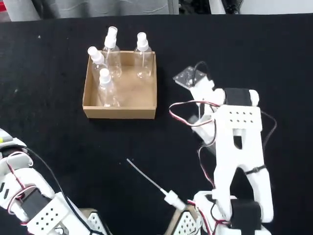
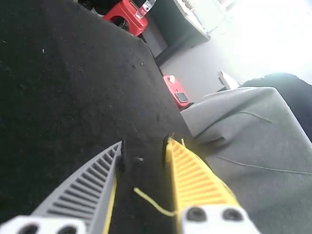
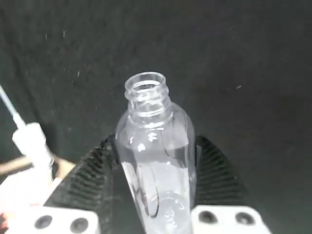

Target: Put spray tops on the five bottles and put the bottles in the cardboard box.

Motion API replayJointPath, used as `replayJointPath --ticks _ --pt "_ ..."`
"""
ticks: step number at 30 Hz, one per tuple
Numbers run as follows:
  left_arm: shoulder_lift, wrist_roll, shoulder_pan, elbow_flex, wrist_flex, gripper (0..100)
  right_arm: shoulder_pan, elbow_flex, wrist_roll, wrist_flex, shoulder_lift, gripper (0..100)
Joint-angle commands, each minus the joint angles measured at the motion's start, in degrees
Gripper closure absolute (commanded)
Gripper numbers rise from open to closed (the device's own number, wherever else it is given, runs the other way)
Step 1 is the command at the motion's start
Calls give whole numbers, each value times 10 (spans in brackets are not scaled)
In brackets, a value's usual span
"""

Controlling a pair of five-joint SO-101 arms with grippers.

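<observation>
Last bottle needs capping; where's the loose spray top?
The spray top lies on the table near the high view's bottom edge, beside the right tool gripping the uncapped bottle.

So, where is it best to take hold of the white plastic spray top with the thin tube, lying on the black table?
Probably by its thick white head, coming from above with the fingers across its sides: the white plastic spray top lies flat, and its thin tube looks too slim to hold firmly.

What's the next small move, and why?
Probably bring the open left hand to the loose spray top and grasp it: the right hand holds a bottle with a bare neck, and four capped bottles stand in the cardboard box.
</observation>
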Motion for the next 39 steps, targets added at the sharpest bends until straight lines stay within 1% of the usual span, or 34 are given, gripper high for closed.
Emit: replayJointPath --ticks 1,10,13,16,18,21,25,27,29,33,39 --pt "-4 -7 1 12 2 870 -24 -46 -54 -32 -31 903" --pt "-4 -7 4 12 2 870 -22 -46 -182 -128 -32 903" --pt "-4 -8 5 12 2 870 -22 -36 -211 -145 -33 903" --pt "-4 -43 7 12 2 870 -6 -25 -219 -149 -49 903" --pt "-4 -62 23 12 4 870 13 -12 -220 -163 -76 903" --pt "-5 -85 55 6 29 870 36 29 -220 -183 -124 903" --pt "-5 -149 82 5 32 870 45 98 -220 -223 -161 903" --pt "-5 -182 94 -3 35 870 62 126 -220 -248 -170 903" --pt "-5 -211 111 -18 56 870 80 143 -229 -268 -180 903" --pt "-5 -274 163 -86 148 869 118 148 -259 -279 -189 903" --pt "-4 -373 257 -174 263 870 140 167 -297 -310 -189 903"
